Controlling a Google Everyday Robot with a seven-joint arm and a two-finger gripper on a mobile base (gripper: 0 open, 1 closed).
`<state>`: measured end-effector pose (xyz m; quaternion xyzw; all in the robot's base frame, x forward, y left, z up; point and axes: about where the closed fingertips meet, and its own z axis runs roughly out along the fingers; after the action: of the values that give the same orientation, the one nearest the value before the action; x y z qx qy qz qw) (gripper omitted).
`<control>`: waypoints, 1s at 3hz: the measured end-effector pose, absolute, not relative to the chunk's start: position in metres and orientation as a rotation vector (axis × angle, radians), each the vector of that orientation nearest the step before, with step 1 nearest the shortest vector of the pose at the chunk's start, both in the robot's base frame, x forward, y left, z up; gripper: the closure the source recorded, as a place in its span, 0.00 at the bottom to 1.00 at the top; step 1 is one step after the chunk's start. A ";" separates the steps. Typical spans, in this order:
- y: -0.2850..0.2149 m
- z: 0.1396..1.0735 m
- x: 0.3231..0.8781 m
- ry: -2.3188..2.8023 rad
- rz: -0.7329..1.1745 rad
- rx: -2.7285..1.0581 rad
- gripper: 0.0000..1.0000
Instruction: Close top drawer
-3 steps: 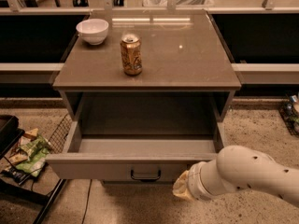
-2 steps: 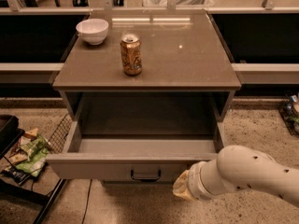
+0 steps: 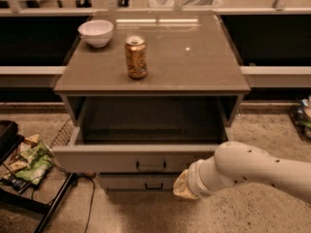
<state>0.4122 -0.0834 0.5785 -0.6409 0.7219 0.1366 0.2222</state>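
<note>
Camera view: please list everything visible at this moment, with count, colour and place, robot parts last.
top drawer: one, grey, pulled open from the cabinet
lower drawer: one, grey, shut, just under the top drawer
cabinet: one, grey-brown top, centre of view
bowl: one, white, back left of the cabinet top
can: one, gold-brown, upright on the cabinet top, in front of and right of the bowl
snack bags: several, green and mixed, lower left
arm: one, white, entering from lower right
tool: one, yellowish, low by the drawer fronts, right of their handles
</note>
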 end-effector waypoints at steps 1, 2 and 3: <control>-0.083 0.578 0.412 1.994 0.377 -1.771 1.00; -0.084 0.577 0.449 1.974 0.378 -1.769 1.00; -0.096 0.554 0.511 1.975 0.436 -1.798 1.00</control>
<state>0.5106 -0.0960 0.5542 -0.6486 0.7127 0.1573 0.2160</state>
